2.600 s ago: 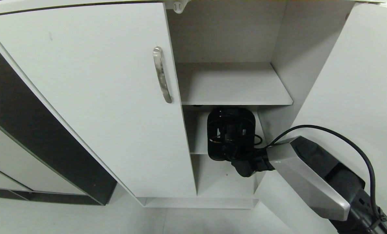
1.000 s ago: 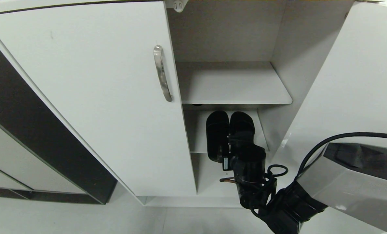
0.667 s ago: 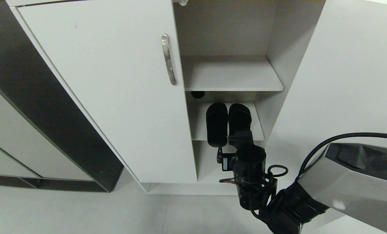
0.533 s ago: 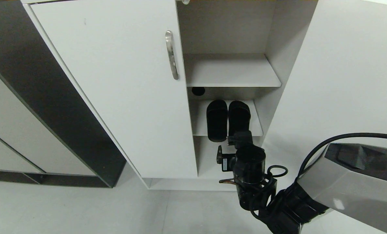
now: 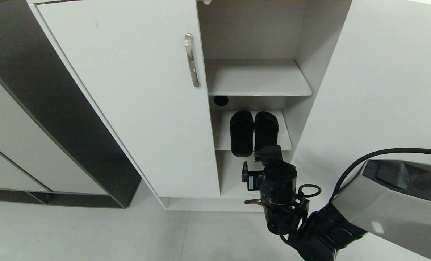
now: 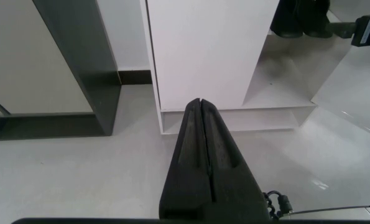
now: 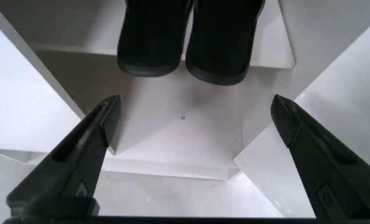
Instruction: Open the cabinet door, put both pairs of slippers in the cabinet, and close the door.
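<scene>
Now, your right gripper (image 5: 256, 162) hangs just in front of the cabinet (image 5: 304, 40), below the front edge of the middle shelf (image 5: 221, 139). Its jaws are spread wide and nothing is between them. Your left gripper (image 6: 200, 107) is low over the floor (image 6: 66, 168), well apart from the opening. Its fingers are pressed together and it carries nothing.

One pair of black slippers (image 5: 254, 132) lies side by side on the middle shelf, under the upper shelf (image 5: 255, 78). The heels point outward and stick out a little past the shelf edge. I judge that the second pair must yet go in.

Please mind these dangers:

- The right gripper is very near to the overhanging heels. If you lift it straight up, a finger can hook a heel and pull the slipper down from the shelf.
- The open door (image 5: 375, 90) stands close beside the right arm. A wide swing of the arm can knock it.
- If the heels stay over the edge, the door may press on them and not close fully.
- The closed door (image 5: 128, 94), with its handle (image 5: 191, 59), covers the left half, so the free way in is narrow for the next pair.
</scene>
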